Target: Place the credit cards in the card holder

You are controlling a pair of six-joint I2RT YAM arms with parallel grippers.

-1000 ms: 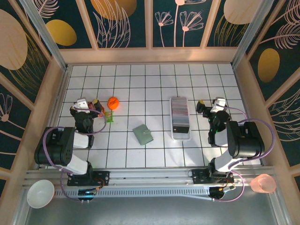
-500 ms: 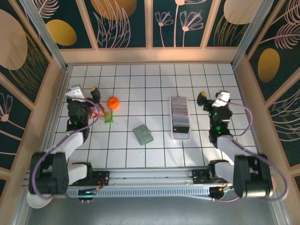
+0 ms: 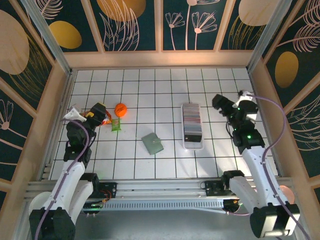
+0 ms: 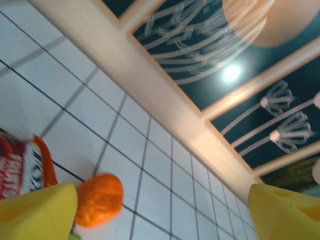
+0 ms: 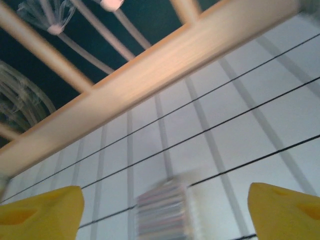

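- The card holder (image 3: 152, 143) is spotted lying flat and closed near the middle of the table (image 3: 150, 85), set askew to the grid lines. Its slightly longer side is run from far to near, with the near end swung to the right.
- The credit cards (image 3: 192, 122) are seen edge-on as a striped row inside a long clear tray (image 3: 193, 145), just right of the holder and not touching it.
- The row's long axis is laid straight along the grid, far to near.
- In the right wrist view the same row is caught blurred, low and central.
- The left gripper (image 3: 100, 112) is held at the left side of the table, close to a red snack packet (image 4: 20, 172) and a lumpy orange object (image 3: 120, 109). Its yellow fingers (image 4: 37, 210) are spread wide with nothing between them.
- The right gripper (image 3: 219, 102) is held to the right of the tray's far end, clear of the cards. Its fingers (image 5: 285, 210) are parted too, and nothing is gripped.
- A small green packet (image 3: 116, 124) is noted just on the near side of the orange object.
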